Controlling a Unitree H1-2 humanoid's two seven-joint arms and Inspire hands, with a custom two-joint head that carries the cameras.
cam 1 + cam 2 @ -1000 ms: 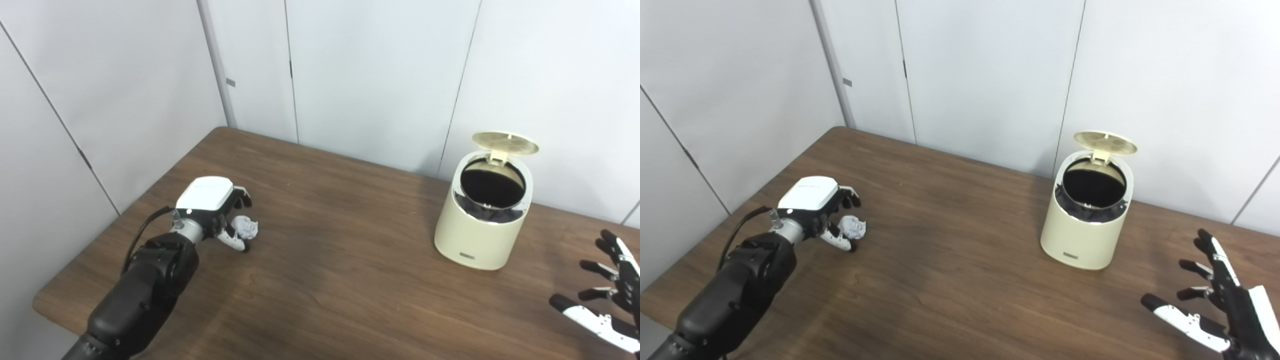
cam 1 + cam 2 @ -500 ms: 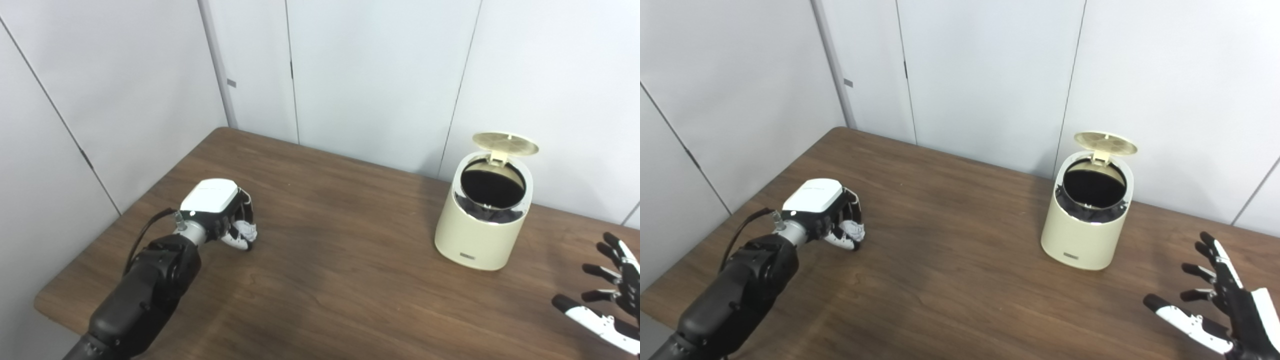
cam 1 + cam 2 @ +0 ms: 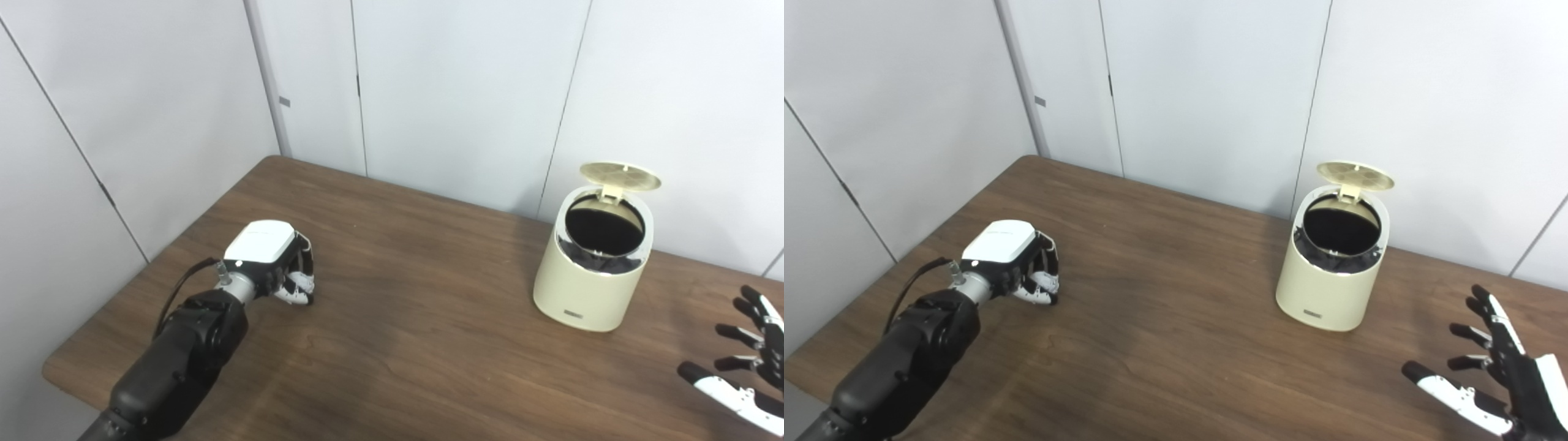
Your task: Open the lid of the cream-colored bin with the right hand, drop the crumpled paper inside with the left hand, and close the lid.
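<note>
Cream bin (image 3: 591, 269): it stands on the right side of the frame, on the brown wooden surface (image 3: 416, 343), close to the wall.
Lid (image 3: 620, 176): it is up, tipped back behind the dark round hole. The opening part looks done.
Left hand (image 3: 278, 266): it sits low at the middle left of the frame, right at the surface. Its fingers are curled in tight around something small.
Paper ball (image 3: 302, 281): only a little pale bit peeks out between the dark fingers. I think the hand has it, but most of it is hidden.
Right hand (image 3: 1497, 373): it is at the lower right corner of the frame, fingers spread wide, holding nothing. It is well apart from the bin.
Step now: grabbing the paper. The lift has not begun, as far as I can tell.
Next move: the left hand needs to go up and across to the right, until it is over the dark hole. Then it must let go so the paper falls in.
After that: the lid needs a push down to shut.
</note>
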